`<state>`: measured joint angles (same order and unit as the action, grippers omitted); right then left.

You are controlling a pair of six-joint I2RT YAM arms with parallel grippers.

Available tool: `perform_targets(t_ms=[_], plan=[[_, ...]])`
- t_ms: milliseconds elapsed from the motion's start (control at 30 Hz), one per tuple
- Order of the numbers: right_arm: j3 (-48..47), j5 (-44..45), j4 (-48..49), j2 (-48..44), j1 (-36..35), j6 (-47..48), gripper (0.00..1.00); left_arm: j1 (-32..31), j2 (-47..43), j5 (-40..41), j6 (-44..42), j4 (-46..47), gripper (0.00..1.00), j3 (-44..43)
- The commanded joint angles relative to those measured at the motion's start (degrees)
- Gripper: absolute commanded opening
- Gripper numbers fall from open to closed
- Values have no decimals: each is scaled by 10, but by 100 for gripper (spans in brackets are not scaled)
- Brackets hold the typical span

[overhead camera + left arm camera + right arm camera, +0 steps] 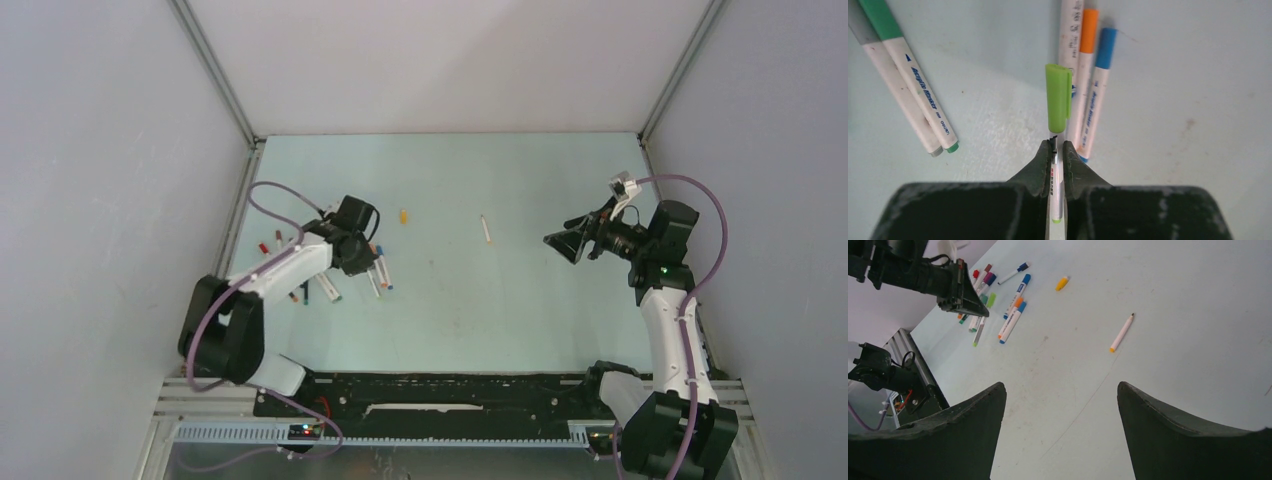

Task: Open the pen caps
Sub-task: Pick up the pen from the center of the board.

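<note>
The pale table [1173, 315] bears clustered pens [1012, 321], a loose yellow cap [1062, 283], one uncapped pen [1121, 333].

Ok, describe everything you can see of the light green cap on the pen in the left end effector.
The light green cap is a short, opaque plastic cylinder with a flat end and a clip along its right side. It is seated on a thin white pen, pointing straight away from the left end effector, which pinches the barrel just below it, not the cap. In view it overlaps the orange-capped pen behind it; contact cannot be judged.
</note>
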<state>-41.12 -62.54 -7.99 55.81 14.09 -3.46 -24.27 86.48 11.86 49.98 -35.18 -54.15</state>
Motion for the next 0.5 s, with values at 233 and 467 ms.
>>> perform_targets(t_ms=[233, 467], plan=[[8, -42, 38, 25, -90, -10, 83, -18, -221, -156, -24, 251, 0, 122], [49, -16, 154, 54, -168, -118, 85, -72, -226, -200, 27, 499, 0, 171]])
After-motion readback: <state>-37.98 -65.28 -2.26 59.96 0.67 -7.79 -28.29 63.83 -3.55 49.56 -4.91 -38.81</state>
